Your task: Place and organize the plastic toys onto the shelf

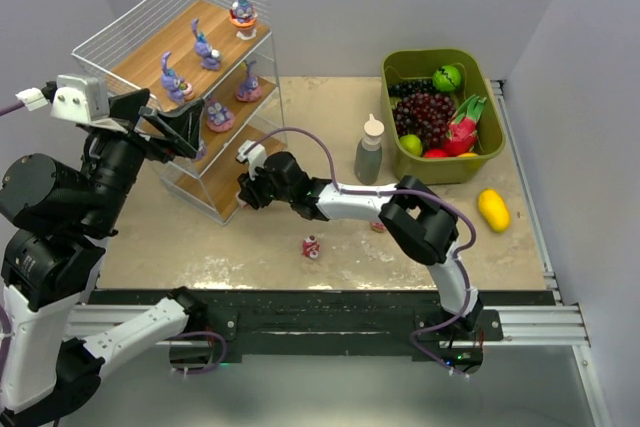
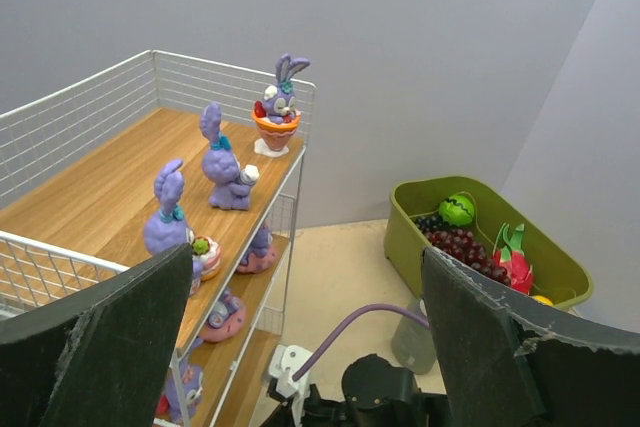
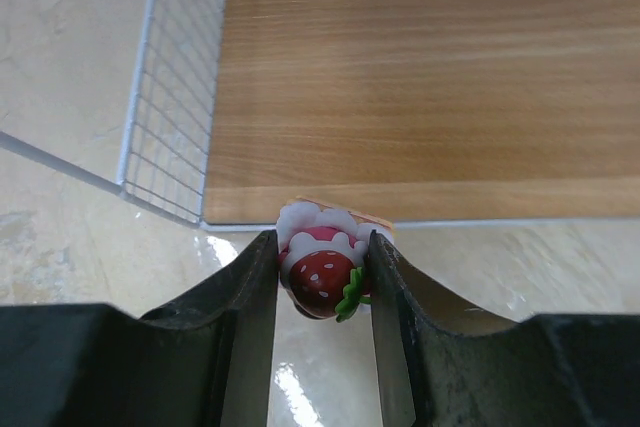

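Observation:
The shelf point(image 1: 185, 29) stands at the back left. Three purple bunnies point(image 1: 206, 47) are on its top board and three more point(image 1: 217, 112) on the middle board; they also show in the left wrist view point(image 2: 225, 157). My right gripper point(image 1: 247, 187) is shut on a red-and-white strawberry cake piece point(image 3: 322, 272) at the front edge of the lowest wooden board point(image 3: 420, 77), just above the table. Another small red-and-white toy point(image 1: 311, 246) lies on the table in front. My left gripper point(image 1: 175, 127) is open and empty, raised beside the shelf's front left, its fingers point(image 2: 100, 347) wide apart.
An olive-green bin point(image 1: 480, 162) with grapes, apple and dragon fruit sits at the back right. A grey bottle point(image 1: 369, 152) stands left of it. A yellow lemon-shaped fruit point(image 1: 493, 209) lies on the table at the right. The right arm stretches across the table's middle.

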`<action>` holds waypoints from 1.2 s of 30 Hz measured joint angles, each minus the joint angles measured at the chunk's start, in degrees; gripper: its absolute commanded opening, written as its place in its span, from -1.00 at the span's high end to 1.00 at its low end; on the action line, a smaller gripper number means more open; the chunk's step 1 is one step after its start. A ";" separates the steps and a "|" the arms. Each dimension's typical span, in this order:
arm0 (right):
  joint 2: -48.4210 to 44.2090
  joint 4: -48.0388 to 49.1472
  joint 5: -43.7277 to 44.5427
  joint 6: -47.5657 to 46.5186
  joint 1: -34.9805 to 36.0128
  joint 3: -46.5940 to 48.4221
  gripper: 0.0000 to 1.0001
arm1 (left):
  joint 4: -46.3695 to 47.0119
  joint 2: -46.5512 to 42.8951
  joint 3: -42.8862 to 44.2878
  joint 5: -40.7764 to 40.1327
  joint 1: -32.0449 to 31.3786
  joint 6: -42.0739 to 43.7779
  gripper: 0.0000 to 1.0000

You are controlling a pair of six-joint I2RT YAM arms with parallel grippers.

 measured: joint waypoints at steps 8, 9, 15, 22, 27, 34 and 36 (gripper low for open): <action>3.96 0.28 -4.92 -3.08 0.74 5.64 0.69 | -0.55 0.28 0.04 -0.70 0.00 0.02 -0.99; 3.98 0.31 -5.22 -3.65 0.74 6.08 0.69 | -0.55 0.33 0.04 -0.81 0.00 0.07 -0.99; 5.18 0.50 -7.02 -6.75 0.74 8.74 0.65 | -0.59 0.72 0.17 -1.14 0.00 0.57 -0.99; 8.31 -0.31 -9.01 -9.55 0.74 12.98 0.57 | -0.85 1.07 0.31 -1.44 0.00 1.49 -0.99; 9.31 -2.93 -8.98 -11.23 0.92 15.54 0.54 | -1.14 1.07 0.31 -1.79 0.00 1.53 -0.99; 9.22 -1.14 -8.13 -11.37 1.53 14.10 0.59 | -1.22 1.05 0.31 -2.47 0.00 1.66 -0.99; 8.74 1.11 -7.41 -10.71 1.79 12.20 0.60 | -1.22 1.05 0.31 -2.51 0.00 1.68 -0.99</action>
